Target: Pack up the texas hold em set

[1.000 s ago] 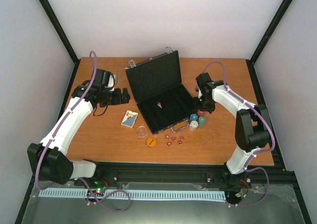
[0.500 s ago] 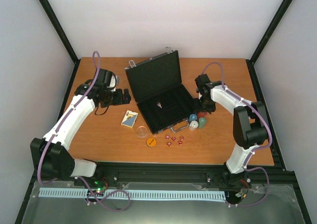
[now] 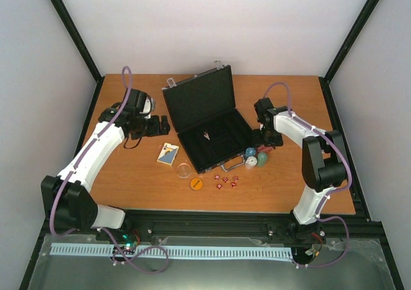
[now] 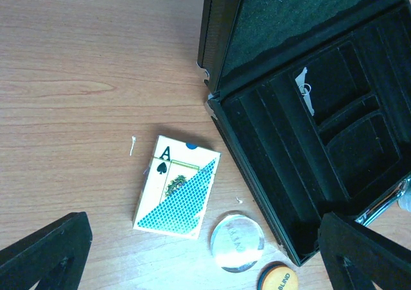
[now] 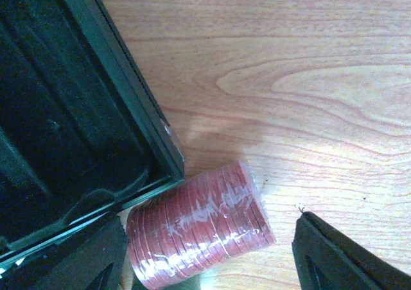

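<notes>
Briefcase of your hold 'em set lies open in the middle of the table, with its lid standing up on the 11 o'clock side. Reading from the case, the card box lies at 8 o'clock with an ace of spades showing on its face. The clear disc and orange disc sit at 7, and the red dice are scattered at 6. At 4 o'clock, near the case's corner, you have the blue stack, white stack and green stack. Your right gripper hangs there with its jaws apart, straddling the red chip stack, which lies on its side just beside that corner, unclamped. Your left gripper, at the case's 9 o'clock, is spread wide and holds nothing.
</notes>
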You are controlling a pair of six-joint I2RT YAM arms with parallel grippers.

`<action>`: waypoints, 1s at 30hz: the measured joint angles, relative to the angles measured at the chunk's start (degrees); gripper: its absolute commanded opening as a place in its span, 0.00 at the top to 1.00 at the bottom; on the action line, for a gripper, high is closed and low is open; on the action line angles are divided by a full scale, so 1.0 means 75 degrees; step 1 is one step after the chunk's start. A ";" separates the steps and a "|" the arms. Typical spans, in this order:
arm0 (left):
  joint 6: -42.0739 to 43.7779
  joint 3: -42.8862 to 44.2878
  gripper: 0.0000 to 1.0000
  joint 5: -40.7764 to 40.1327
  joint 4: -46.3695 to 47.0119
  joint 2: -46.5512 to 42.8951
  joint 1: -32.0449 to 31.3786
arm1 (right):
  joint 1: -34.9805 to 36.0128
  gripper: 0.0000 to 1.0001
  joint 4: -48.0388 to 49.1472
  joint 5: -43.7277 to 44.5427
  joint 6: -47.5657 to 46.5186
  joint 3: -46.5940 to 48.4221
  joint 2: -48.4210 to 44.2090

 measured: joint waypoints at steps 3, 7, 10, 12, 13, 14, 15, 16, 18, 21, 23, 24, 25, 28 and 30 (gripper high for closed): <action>0.0000 0.0000 0.00 0.0003 0.0003 0.0055 0.0000 | -0.0052 0.14 -0.0020 0.0061 -0.0026 0.0000 -0.0003; 0.0015 0.0003 0.00 0.0012 0.0006 0.0154 0.0000 | -0.0087 0.06 -0.0076 0.0119 -0.0079 -0.0061 0.0000; 0.0026 0.0003 0.00 0.0023 0.0015 0.0224 0.0000 | -0.0087 0.05 -0.0052 0.0111 -0.0108 -0.0128 0.0047; 0.0029 0.0003 0.00 0.0029 0.0023 0.0265 0.0000 | -0.0096 0.05 -0.0050 0.0064 -0.0131 -0.0131 0.0119; 0.0032 0.0003 0.00 0.0029 0.0035 0.0283 0.0000 | -0.0102 0.05 -0.0052 0.0041 -0.0149 -0.0131 0.0157; 0.0035 0.0003 0.00 0.0032 0.0047 0.0297 0.0000 | -0.0105 0.06 -0.0052 0.0020 -0.0169 -0.0128 0.0198; 0.0038 0.0003 0.00 0.0029 0.0058 0.0306 0.0000 | -0.0105 0.07 -0.0055 0.0012 -0.0181 -0.0128 0.0239; 0.0047 0.0003 0.00 0.0029 0.0061 0.0312 0.0000 | -0.0105 0.08 -0.0055 -0.0003 -0.0201 -0.0128 0.0283; 0.0055 0.0003 0.00 0.0029 0.0064 0.0312 0.0000 | -0.0105 0.11 -0.0055 -0.0020 -0.0239 -0.0128 0.0367; 0.0070 0.0003 0.00 0.0026 0.0067 0.0312 0.0000 | -0.0102 0.20 -0.0061 -0.0052 -0.0289 -0.0125 0.0510; 0.0085 0.0003 0.00 0.0023 0.0067 0.0312 0.0000 | -0.0102 0.29 -0.0058 -0.0070 -0.0329 -0.0117 0.0606; 0.0085 0.0003 0.00 0.0023 0.0070 0.0312 0.0000 | -0.0102 0.33 -0.0052 -0.0090 -0.0326 -0.0117 0.0647; 0.0087 0.0003 0.00 0.0023 0.0070 0.0312 0.0000 | -0.0102 0.36 -0.0050 -0.0105 -0.0358 -0.0111 0.0656; 0.0093 0.0003 0.00 0.0023 0.0076 0.0315 0.0000 | -0.0102 0.42 -0.0029 -0.0099 -0.0393 -0.0108 0.0656; 0.0096 0.0003 0.00 0.0023 0.0082 0.0321 0.0000 | -0.0102 0.47 -0.0023 -0.0105 -0.0388 -0.0108 0.0656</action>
